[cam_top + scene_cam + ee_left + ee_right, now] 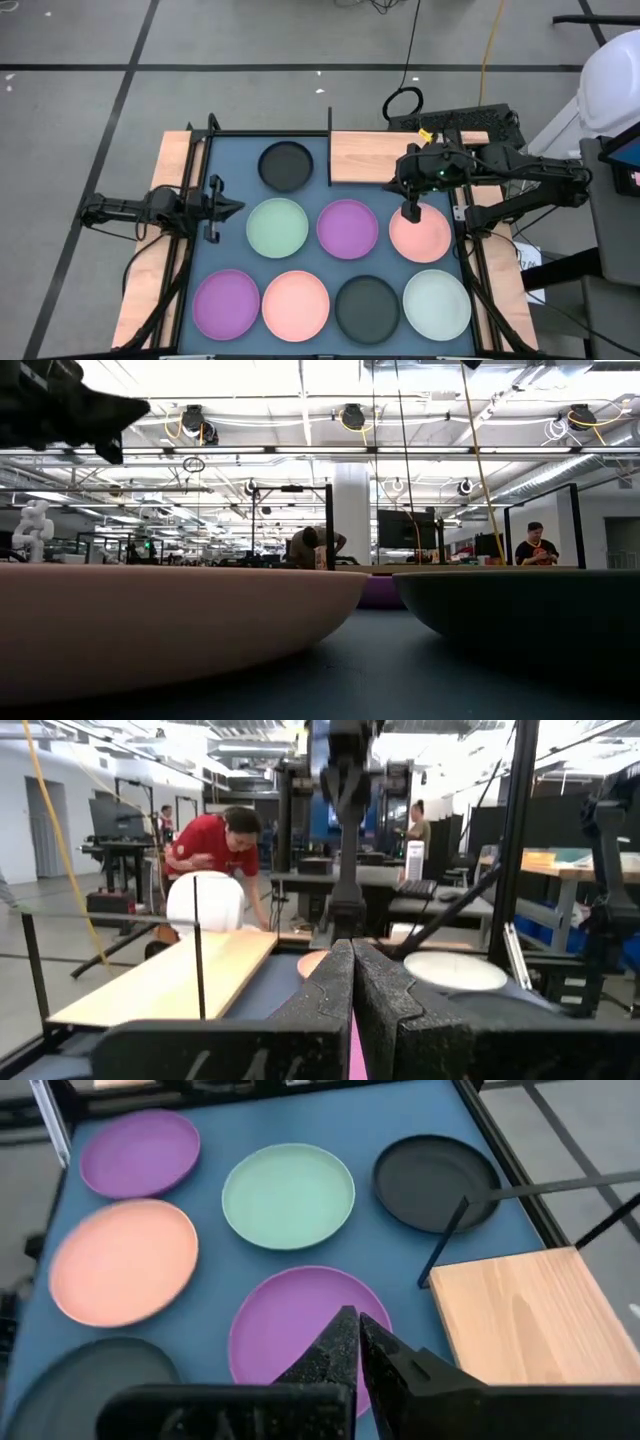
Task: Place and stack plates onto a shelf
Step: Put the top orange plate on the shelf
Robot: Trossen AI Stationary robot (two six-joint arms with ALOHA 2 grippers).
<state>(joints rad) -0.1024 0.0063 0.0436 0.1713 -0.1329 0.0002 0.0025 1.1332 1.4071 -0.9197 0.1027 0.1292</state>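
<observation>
Right gripper (411,212) is held over the pink plate (425,238), fingers pressed together, nothing gripped. Shelf (385,157) is bare; all eight plates lie on the mat. Risk: rim is missed unless the fingers are opened first. Left gripper (214,208) is moving, clenched.

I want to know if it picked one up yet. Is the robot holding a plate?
No. The right gripper is shut and empty above the pink plate; the left gripper, also shut, is moving at the mat's edge.
</observation>
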